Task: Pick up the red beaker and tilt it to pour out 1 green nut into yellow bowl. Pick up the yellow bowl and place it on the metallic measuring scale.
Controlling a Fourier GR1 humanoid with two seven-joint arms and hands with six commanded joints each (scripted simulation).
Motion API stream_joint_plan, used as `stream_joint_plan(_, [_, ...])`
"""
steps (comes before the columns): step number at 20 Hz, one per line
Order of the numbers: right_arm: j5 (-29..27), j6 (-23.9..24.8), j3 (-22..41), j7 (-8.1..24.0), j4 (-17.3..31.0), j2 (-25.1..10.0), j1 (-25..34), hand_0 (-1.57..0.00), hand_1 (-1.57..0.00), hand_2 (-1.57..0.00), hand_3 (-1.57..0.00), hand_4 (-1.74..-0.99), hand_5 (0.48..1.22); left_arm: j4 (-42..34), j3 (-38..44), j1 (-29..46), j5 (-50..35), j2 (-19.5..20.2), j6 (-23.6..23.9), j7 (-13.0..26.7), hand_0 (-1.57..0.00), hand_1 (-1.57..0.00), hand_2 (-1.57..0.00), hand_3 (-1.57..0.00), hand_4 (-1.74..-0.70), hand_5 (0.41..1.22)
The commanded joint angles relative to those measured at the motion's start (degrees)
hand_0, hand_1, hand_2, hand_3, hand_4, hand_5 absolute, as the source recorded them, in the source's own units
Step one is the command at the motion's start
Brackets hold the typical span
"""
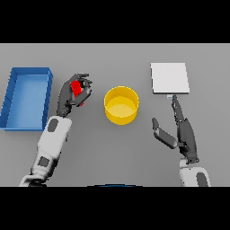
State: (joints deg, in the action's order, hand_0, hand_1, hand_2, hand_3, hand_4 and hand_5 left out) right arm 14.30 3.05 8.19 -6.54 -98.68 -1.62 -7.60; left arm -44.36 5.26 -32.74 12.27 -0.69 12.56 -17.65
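Observation:
My left hand is curled round the red beaker, holding it just left of the yellow bowl; most of the beaker is hidden by the fingers. The bowl stands upright at the table's middle, and I cannot make out any nut in it. The metallic measuring scale, a pale square plate, lies at the back right. My right hand hovers open above the table right of the bowl, fingers straight and pointing toward the scale's front edge, thumb spread toward the bowl.
A blue rectangular tray sits at the far left, just beyond my left arm.

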Motion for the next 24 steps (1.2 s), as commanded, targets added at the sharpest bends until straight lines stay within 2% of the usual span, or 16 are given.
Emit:
stream_joint_plan(1, [0.2, 0.1, 0.0, -0.5, -0.1, -0.2, -0.4, 0.0, 0.0, 0.0, 0.0, -1.241, 0.695, 0.4, -0.3, -0.1, 0.4, -0.3, -0.3, -1.8, -0.93, -0.95, -0.95, -0.76, -1.53, 0.99])
stream_joint_plan(3, [0.0, 0.1, 0.0, 0.1, 0.2, 0.3, 0.5, 0.0, 0.0, 0.0, 0.0, -1.233, 0.688, 0.9, 0.0, -0.1, -0.2, -0.8, -0.6, -4.4, -1.16, -1.18, -1.17, -1.0, -1.6, 1.073])
stream_joint_plan(4, [0.0, 0.3, -0.1, -0.2, 0.5, 0.3, 0.5, 0.0, 0.0, 0.0, 0.0, -1.233, 0.686, 1.4, 0.4, -0.5, -0.5, -0.5, -0.8, -4.2, -1.24, -1.25, -1.25, -1.11, -1.57, 1.103])
stream_joint_plan(6, [0.3, 0.2, 0.1, -0.4, 1.2, 0.3, 1.0, 0.0, 0.0, 0.0, 0.0, -1.219, 0.68, 1.4, 0.8, -0.6, -1.2, -0.5, -0.7, -4.4, -1.36, -1.37, -1.37, -1.28, -1.63, 1.125])
stream_joint_plan(9, [1.1, 0.9, 0.2, -0.4, 1.0, 0.3, 1.3, 0.0, 0.0, 0.0, 0.0, -1.186, 0.67, 0.3, 0.7, -1.6, -1.2, -0.6, 0.8, -3.2, -1.46, -1.47, -1.47, -1.42, -1.69, 1.129])
stream_joint_plan(13, [2.2, 1.3, -0.4, -0.7, 1.8, -1.0, 1.5, 0.0, 0.0, 0.0, 0.0, -1.127, 0.659, -3.0, -1.4, -2.7, 0.7, 1.4, 1.0, -1.3, -1.53, -1.53, -1.53, -1.51, -1.72, 1.126])
stream_joint_plan(15, [2.9, 1.6, 0.0, -1.5, 1.5, -1.0, 1.5, 0.0, 0.0, 0.0, 0.0, -1.108, 0.656, -5.8, -4.3, -3.1, 3.1, 3.6, -0.2, 1.9, -1.54, -1.54, -1.54, -1.53, -1.73, 1.13])
stream_joint_plan(19, [3.2, 1.8, 0.2, -1.0, 0.9, -0.9, 0.9, 0.0, 0.0, 0.0, 0.0, -1.092, 0.661, -9.4, -13.4, -4.7, 12.8, 8.7, -2.8, 7.2, -1.56, -1.56, -1.56, -1.55, -1.74, 1.136])
stream_joint_plan(22, [2.8, 1.1, 0.4, -2.0, 1.1, -1.0, 0.4, 0.0, 0.0, 0.0, 0.0, -1.092, 0.668, -12.6, -16.9, -3.8, 15.4, 10.3, -4.8, 9.6, -1.56, -1.56, -1.56, -1.55, -1.74, 1.123])
stream_joint_plan(24, [3.7, 1.3, 0.9, -0.7, 1.1, -0.8, 0.5, 0.0, 0.0, 0.0, 0.0, -1.092, 0.664, -15.2, -18.4, -3.0, 16.0, 11.1, -6.1, 11.2, -1.56, -1.56, -1.56, -1.55, -1.74, 1.136])
